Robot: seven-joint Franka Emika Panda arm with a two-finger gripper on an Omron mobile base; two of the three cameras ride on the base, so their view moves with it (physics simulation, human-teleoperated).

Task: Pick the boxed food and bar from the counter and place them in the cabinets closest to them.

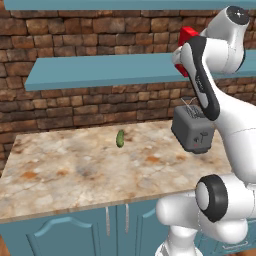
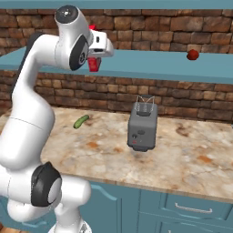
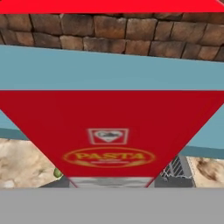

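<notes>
The boxed food [image 3: 109, 131], a red carton with a yellow "PASTA" label, fills the hand view close in front of the camera. My gripper [image 2: 98, 49] is shut on it, high above the counter [image 1: 75, 165]. The carton [image 2: 94, 64] is held at the level of the lower teal cabinet shelf [image 2: 159, 66], over its front part; whether it touches the slab I cannot tell. In the left base view only two red parts of the carton [image 1: 188, 34] show, above and below my wrist, beside that shelf [image 1: 100, 70]. The bar is out of view.
A grey toaster [image 1: 192, 131] stands on the counter under the shelf, below the carton. A small green pickle [image 1: 120, 138] lies mid-counter. A red round thing [image 2: 193, 55] sits on the shelf further right. A second teal shelf [image 1: 100, 4] runs above.
</notes>
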